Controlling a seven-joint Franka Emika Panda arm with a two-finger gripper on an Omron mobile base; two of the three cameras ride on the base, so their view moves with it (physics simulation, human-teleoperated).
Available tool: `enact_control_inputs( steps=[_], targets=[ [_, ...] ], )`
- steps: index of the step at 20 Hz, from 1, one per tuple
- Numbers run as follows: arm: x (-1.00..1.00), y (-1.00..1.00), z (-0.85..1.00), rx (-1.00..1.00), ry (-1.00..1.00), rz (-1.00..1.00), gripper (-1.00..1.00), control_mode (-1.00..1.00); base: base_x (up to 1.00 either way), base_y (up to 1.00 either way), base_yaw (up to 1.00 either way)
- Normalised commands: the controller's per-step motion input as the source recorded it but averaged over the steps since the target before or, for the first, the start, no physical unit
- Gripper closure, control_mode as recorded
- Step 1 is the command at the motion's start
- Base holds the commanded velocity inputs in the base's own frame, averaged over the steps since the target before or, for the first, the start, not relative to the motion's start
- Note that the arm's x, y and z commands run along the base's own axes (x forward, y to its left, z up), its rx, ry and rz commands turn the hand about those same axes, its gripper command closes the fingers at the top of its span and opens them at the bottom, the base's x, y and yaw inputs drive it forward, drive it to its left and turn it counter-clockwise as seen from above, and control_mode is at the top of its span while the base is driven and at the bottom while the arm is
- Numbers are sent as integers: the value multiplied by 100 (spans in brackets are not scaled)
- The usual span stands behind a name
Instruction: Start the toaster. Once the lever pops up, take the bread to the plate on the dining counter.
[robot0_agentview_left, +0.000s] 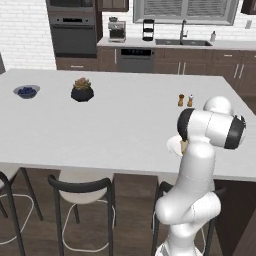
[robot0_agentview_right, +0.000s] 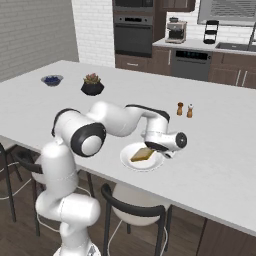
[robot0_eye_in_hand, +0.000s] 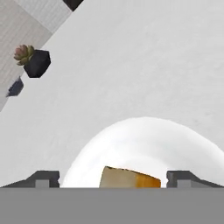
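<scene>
the bread lies on the plate, a tan slice directly under the claw and between its two tips. in the hand view only the top edge of the bread shows, its lower part cut off at the bottom of the picture, with the plate spreading white beyond it. the claw stands wide open, one dark tip on each side of the slice and clear of it, gripping nothing. whether the slice lies flat or leans on the plate rim is hard to tell; in the right base view it looks slightly tilted.

in the left base view the arm's elbow covers most of the plate, leaving only its left part and a bit of the bread in view, and the claw itself is behind the arm.

the plate sits on the bench close to the bench's near edge, directly under the claw. ahead of the claw the white top is bare and wide. farther ahead, two small shakers stand together, well apart from the plate. far off to one side of the claw sit a dark potted plant and, beyond it, a small dark blue bowl. black-framed stools are tucked under the near edge below the claw.
</scene>
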Motion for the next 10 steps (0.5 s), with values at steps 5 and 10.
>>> enact_control_inputs(
  steps=[5,10],
  targets=[
    [0,0,-12,-12,2,-18,-100,-100,0,0,0],
    [0,2,-6,-24,12,-30,-100,-100,0,0,0]
  ],
)
